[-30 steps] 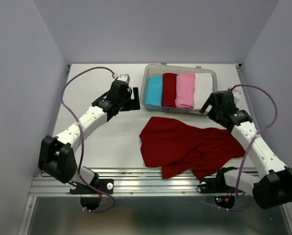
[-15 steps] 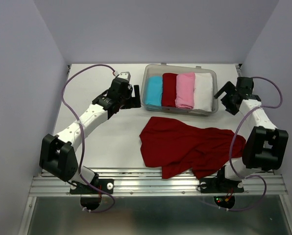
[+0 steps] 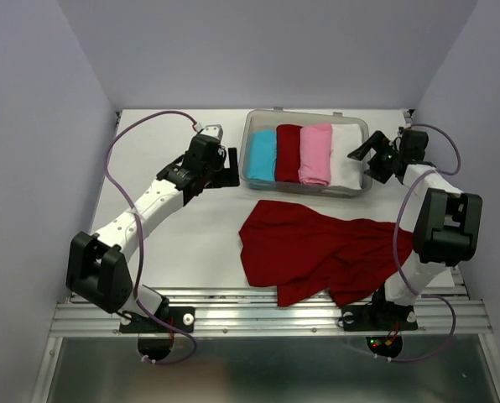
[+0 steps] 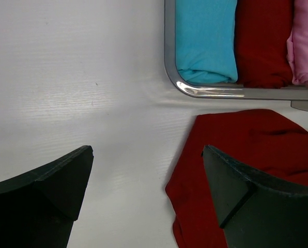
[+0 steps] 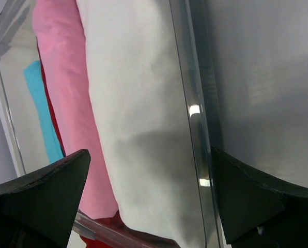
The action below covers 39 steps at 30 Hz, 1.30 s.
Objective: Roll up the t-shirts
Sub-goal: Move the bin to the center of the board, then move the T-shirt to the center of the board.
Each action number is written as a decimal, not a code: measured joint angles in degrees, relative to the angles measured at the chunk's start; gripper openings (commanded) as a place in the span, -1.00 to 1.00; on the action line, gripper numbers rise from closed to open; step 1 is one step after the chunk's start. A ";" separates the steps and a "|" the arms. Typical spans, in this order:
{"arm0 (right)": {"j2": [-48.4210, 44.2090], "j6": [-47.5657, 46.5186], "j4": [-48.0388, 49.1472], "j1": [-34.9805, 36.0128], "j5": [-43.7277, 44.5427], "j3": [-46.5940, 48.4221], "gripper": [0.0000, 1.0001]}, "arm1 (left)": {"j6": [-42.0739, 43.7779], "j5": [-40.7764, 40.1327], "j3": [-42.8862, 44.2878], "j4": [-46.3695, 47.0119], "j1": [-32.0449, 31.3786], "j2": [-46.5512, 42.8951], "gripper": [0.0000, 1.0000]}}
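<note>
1. Red shirt (image 3: 321,252) lies crumpled just in front of the bin (image 3: 304,115).
2. Four rolled shirts (image 3: 316,154) sit inside the bin.
3. Left gripper (image 3: 231,168) gapes empty beside the bin's left wall; right gripper (image 3: 363,155) gapes empty over its right rim.

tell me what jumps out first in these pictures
A large dark red t-shirt lies crumpled on the white table, near the front edge. Behind it a clear bin holds four rolled shirts in a row: cyan, dark red, pink, white.
</note>
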 measured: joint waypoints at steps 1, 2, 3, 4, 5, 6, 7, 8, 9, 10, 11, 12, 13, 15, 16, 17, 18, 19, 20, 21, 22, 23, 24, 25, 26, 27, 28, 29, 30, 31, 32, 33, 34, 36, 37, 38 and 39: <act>1.07 -0.39 0.07 0.11 -1.27 0.96 1.00 | 0.07 -0.11 0.00 0.00 0.00 -0.11 0.98; 1.97 -0.74 -0.02 0.31 -1.73 1.99 1.00 | 0.11 -0.26 0.00 -0.04 0.00 -0.22 0.98; 3.69 -1.60 -0.02 1.05 -2.27 4.26 1.00 | 0.13 -0.37 0.00 -0.04 0.00 -0.33 0.98; 4.42 -1.92 0.02 1.44 -2.43 5.11 1.00 | 0.13 -0.48 -0.04 -0.09 0.00 -0.46 0.98; 6.43 -2.43 -0.28 2.84 -2.78 7.43 1.00 | 0.13 -0.59 -0.13 -0.07 0.00 -0.57 0.98; 8.17 -3.08 -0.94 4.28 -2.75 10.01 1.00 | 0.13 -0.72 -0.39 0.00 0.00 -0.83 0.98; 9.88 -3.52 -1.22 5.75 -2.78 12.20 1.00 | 0.11 -0.87 -0.92 -0.04 0.00 -1.25 0.98; 11.21 -3.76 -1.22 6.91 -2.95 13.97 1.00 | 0.11 -1.01 -1.25 -0.20 0.00 -1.53 0.98; 13.18 -4.02 -1.27 9.20 -3.30 16.41 1.00 | 0.11 -1.16 -1.68 -0.22 0.00 -1.97 0.98; 14.93 -4.04 -1.51 11.15 -3.87 18.84 1.00 | 0.09 -1.42 -2.10 -0.37 0.00 -2.36 0.98; 16.68 -4.04 -1.60 13.14 -4.39 21.03 1.00 | 0.09 -1.60 -2.36 -0.50 0.00 -2.75 0.98; 17.77 -4.00 -1.57 14.82 -4.92 22.45 1.00 | 0.09 -1.81 -2.62 -0.50 0.00 -3.08 0.98; 19.30 -3.93 -2.08 16.52 -5.53 24.55 1.00 | 0.09 -2.05 -2.84 -0.61 0.02 -3.45 0.98; 22.34 -3.91 -3.13 19.78 -6.34 29.03 1.00 | 0.09 -2.49 -3.13 -0.74 0.00 -4.13 0.98; 23.96 -3.89 -3.72 21.51 -6.78 31.43 1.00 | 0.09 -2.62 -3.34 -0.72 0.02 -4.63 0.98; 24.90 -3.87 -4.09 22.43 -6.75 33.00 1.00 | 0.09 -2.80 -3.37 -0.87 0.02 -4.87 0.97; 25.27 -3.74 -4.33 23.71 -6.69 33.81 1.00 | 0.09 -2.86 -3.39 -0.94 0.02 -5.03 0.96; 25.35 -3.56 -4.68 24.85 -6.64 34.12 1.00 | 0.09 -2.89 -3.41 -0.96 0.02 -5.16 0.93; 25.27 -3.52 -4.94 25.33 -6.16 34.14 1.00 | 0.09 -2.84 -3.52 -0.87 0.02 -5.20 0.86; 24.98 -3.48 -5.40 25.77 -5.40 34.14 1.00 | 0.04 -2.75 -4.09 -0.55 0.00 -5.40 0.83; 24.61 -3.48 -6.05 25.88 -4.20 34.14 1.00 | -0.15 -2.43 -4.76 -0.35 0.02 -5.60 0.78; 24.00 -3.48 -6.86 25.70 -2.36 33.88 1.00 | -0.52 -1.84 -5.79 0.02 0.02 -5.77 0.73; 23.43 -3.50 -7.10 25.49 -1.27 33.24 1.00 | -0.74 -1.31 -6.93 0.48 0.00 -6.01 0.72; 22.32 -3.43 -7.89 25.07 0.13 32.28 1.00 | -1.33 -0.52 -8.17 0.74 -0.02 -6.08 0.71; 20.81 -3.37 -8.63 24.46 2.23 30.88 1.00 | -1.77 0.00 -9.53 1.49 -0.13 -6.16 0.71; 18.62 -3.26 -9.09 23.82 4.63 28.63 1.00 | -2.40 0.57 -10.78 1.90 -0.31 -6.19 0.71; 16.65 -3.13 -10.05 23.50 6.62 26.86 1.00 | -3.23 1.25 -12.39 1.99 -1.03 -6.19 0.71; 14.60 -3.06 -10.78 23.04 8.98 25.00 1.00 | -4.09 1.90 -13.60 2.10 -1.86 -6.19 0.72; 12.52 -2.97 -11.23 22.71 11.63 22.84 1.00 | -4.96 2.47 -14.80 2.51 -2.80 -6.19 0.73; 10.62 -2.93 -11.76 22.45 13.09 21.38 1.00 | -5.55 2.73 -15.43 2.69 -3.85 -6.19 0.74; 8.31 -2.89 -12.66 22.32 15.76 19.28 1.00 | -6.62 3.30 -16.50 3.37 -5.27 -6.10 0.75; 5.64 -2.89 -13.14 22.29 17.49 17.14 1.00 | -7.26 3.65 -16.98 3.78 -6.19 -6.01 0.74; 2.86 -2.86 -13.40 22.29 19.69 14.56 1.00 | -8.28 4.33 -17.49 4.28 -7.26 -5.86 0.74; -1.38 -2.78 -13.97 22.32 22.16 10.56 1.00 | -10.23 5.05 -17.84 5.64 -9.66 -4.66 0.74; -3.78 -2.71 -14.16 22.32 23.34 8.39 1.00 | -10.99 5.05 -17.84 6.58 -10.49 -3.69 0.72; -5.57 -2.71 -14.53 22.32 24.20 6.62 1.00 | -11.98 4.94 -17.84 7.61 -11.56 -2.23 0.70; -7.61 -2.67 -14.86 22.32 25.03 4.44 1.00 | -12.83 4.79 -17.81 8.50 -12.26 -0.46 0.68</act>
